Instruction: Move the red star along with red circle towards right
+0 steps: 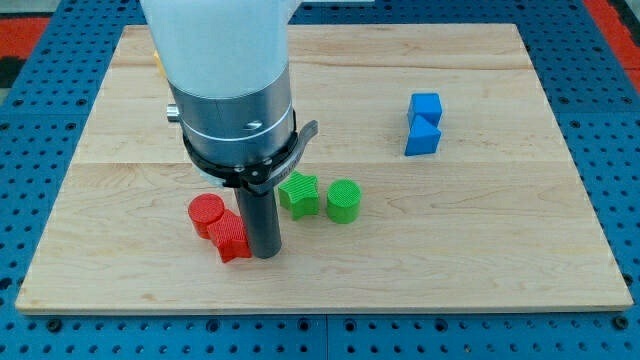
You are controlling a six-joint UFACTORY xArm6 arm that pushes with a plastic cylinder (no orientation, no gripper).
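The red circle [207,214] lies left of the board's middle, near the view's bottom. The red star [231,237] touches it on its lower right. My tip [265,254] stands on the board just right of the red star, touching or almost touching its right side. The arm's white and silver body hides the board above the two red blocks.
A green star [299,193] and a green circle [343,200] lie just right of my tip. Two blue blocks [424,123] sit together at the upper right. A yellow block [158,66] peeks out behind the arm at upper left. The wooden board's [480,250] bottom edge is close.
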